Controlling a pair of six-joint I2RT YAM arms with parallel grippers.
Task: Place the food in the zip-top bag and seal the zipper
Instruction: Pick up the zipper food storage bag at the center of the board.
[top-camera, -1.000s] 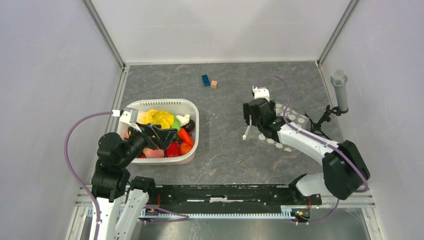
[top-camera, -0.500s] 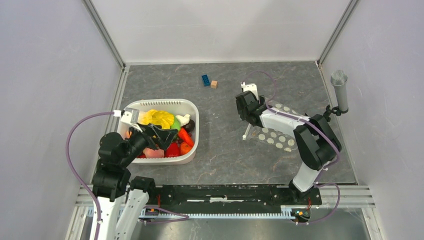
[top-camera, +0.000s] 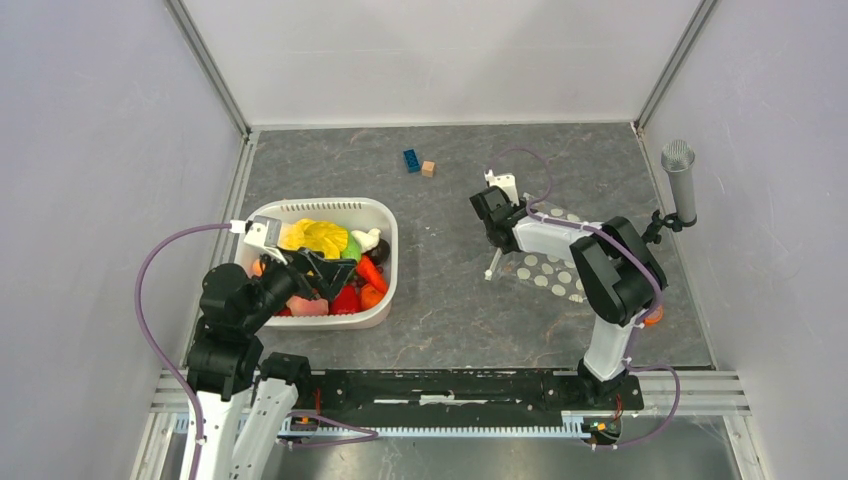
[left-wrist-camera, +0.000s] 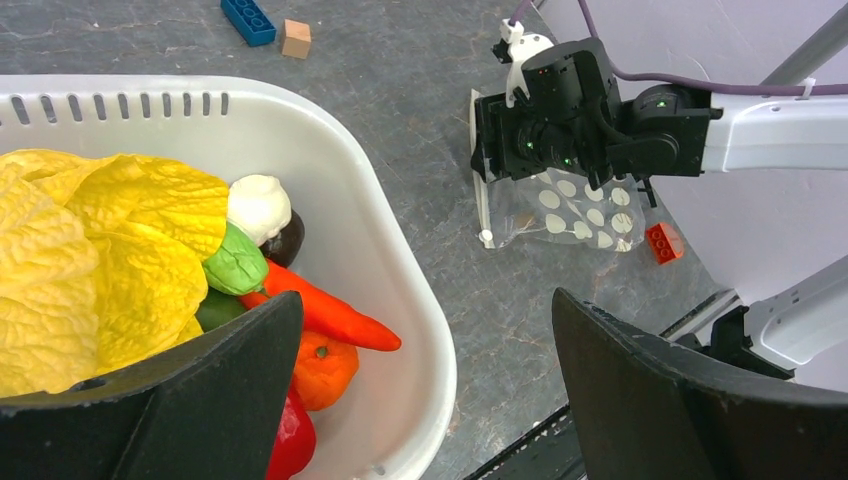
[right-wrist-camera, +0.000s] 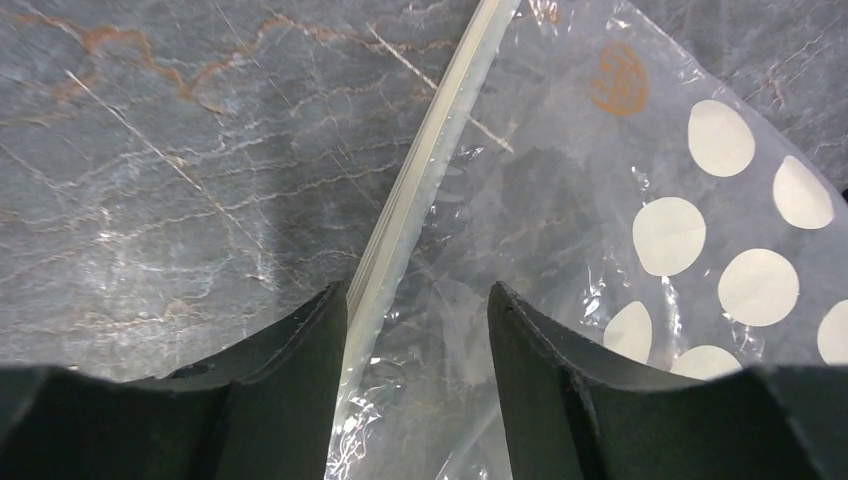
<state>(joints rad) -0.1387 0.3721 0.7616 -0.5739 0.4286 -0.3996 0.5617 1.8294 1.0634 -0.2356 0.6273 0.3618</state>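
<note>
- Shows a grey marbled table (top-camera: 450, 310) from above, with two arms at its near edge.
- Finds the food (top-camera: 325, 240) heaped in a white basket (top-camera: 390, 262) at the left: a crinkled yellow piece (left-wrist-camera: 100, 250), an orange carrot (left-wrist-camera: 320, 312), a green piece (left-wrist-camera: 235, 265).
- Holds the left gripper (left-wrist-camera: 420, 400) over the basket, jaws spread wide, gripping nothing.
- Lays the zip-top bag (top-camera: 550, 272) on the table right of centre, well apart from the basket.
- Sets the right gripper (right-wrist-camera: 415, 370) low over the bag's mouth edge, fingers (right-wrist-camera: 280, 380) parted, straddling the zipper (right-wrist-camera: 430, 170), clamped on nothing.
- Leaves a blue brick (top-camera: 411, 160) and a wooden cube (top-camera: 428, 168) side by side near the far edge.
</note>
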